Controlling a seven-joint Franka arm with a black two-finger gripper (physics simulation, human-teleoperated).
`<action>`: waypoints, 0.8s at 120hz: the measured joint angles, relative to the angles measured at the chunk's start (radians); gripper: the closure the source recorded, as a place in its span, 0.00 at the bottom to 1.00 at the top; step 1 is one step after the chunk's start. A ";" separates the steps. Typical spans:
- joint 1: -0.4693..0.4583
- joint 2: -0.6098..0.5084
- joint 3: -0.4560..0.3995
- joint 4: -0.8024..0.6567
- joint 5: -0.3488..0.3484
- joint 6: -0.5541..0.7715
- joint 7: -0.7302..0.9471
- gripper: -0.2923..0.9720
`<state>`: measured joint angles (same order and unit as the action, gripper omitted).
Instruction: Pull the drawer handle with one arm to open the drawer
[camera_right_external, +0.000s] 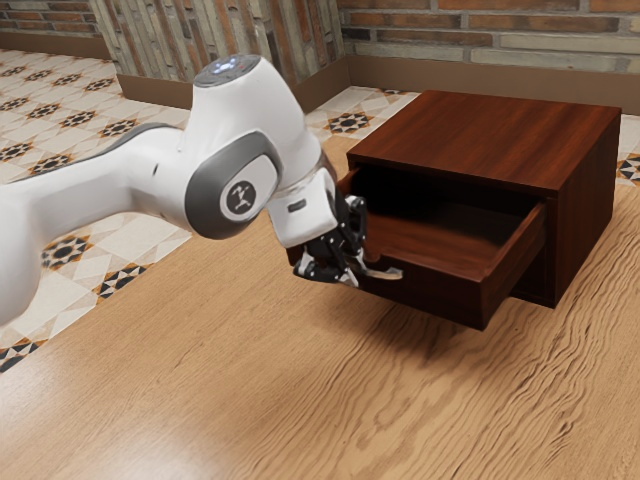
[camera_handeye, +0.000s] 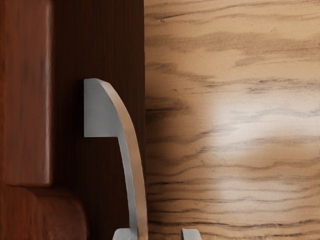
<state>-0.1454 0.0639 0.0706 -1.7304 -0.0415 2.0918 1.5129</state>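
Mahogany drawer standing partly out, silver handle inside the parted, unclamped pincer

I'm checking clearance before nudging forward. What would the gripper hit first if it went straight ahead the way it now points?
Most likely the metal handle, which sits right at the gripper. Just behind it is the drawer front. Depth between them is hard to judge.

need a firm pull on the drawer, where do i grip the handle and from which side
Grip the handle at the middle of its bowed bar, where it stands clear of the drawer front. Come straight at the front face and close across the thin bar, so the pull follows the drawer's travel.
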 joint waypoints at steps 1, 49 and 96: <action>-0.001 -0.003 0.000 -0.002 0.005 0.001 -0.001 0.74; -0.020 -0.082 0.000 -0.077 0.072 0.058 -0.049 0.79; 0.199 -0.191 0.002 0.331 0.096 -0.485 -0.186 0.39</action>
<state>0.0540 -0.1274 0.0724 -1.3990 0.0544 1.6069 1.3268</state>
